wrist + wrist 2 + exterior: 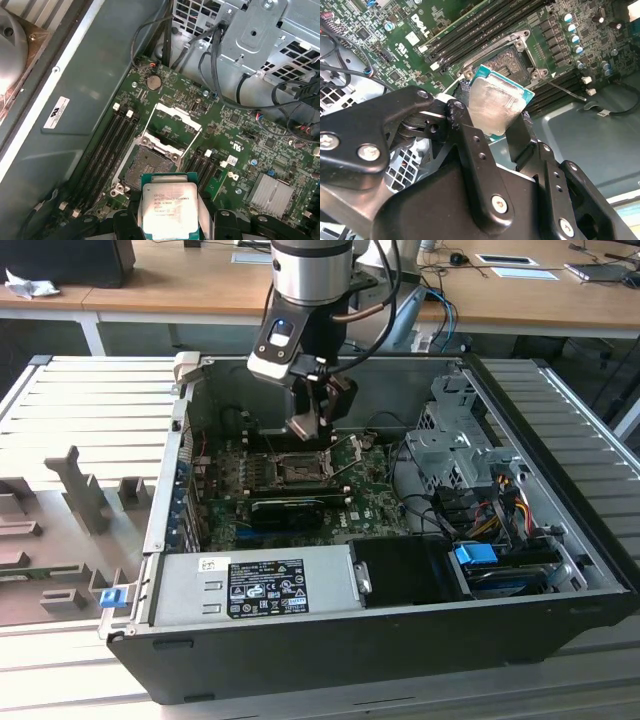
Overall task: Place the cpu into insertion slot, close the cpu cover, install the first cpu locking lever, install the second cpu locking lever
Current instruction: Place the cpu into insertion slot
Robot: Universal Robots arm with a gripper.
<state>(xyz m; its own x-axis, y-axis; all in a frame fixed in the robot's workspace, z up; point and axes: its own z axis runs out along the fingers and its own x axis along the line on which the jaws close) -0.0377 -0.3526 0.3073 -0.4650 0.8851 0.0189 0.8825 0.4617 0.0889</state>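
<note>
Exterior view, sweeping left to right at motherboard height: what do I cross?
grey fixture blocks → case side wall → insertion slot → metal drive cage → ribbed table panel

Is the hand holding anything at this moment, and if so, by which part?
Yes. The hand holds the cpu by two opposite edges, one finger on each side, clear of the empty insertion slot.

cpu [170, 210] silver-topped, green-edged, held aloft near empty insertion slot [142, 167]; cpu cover [176, 114] swung open.
</note>
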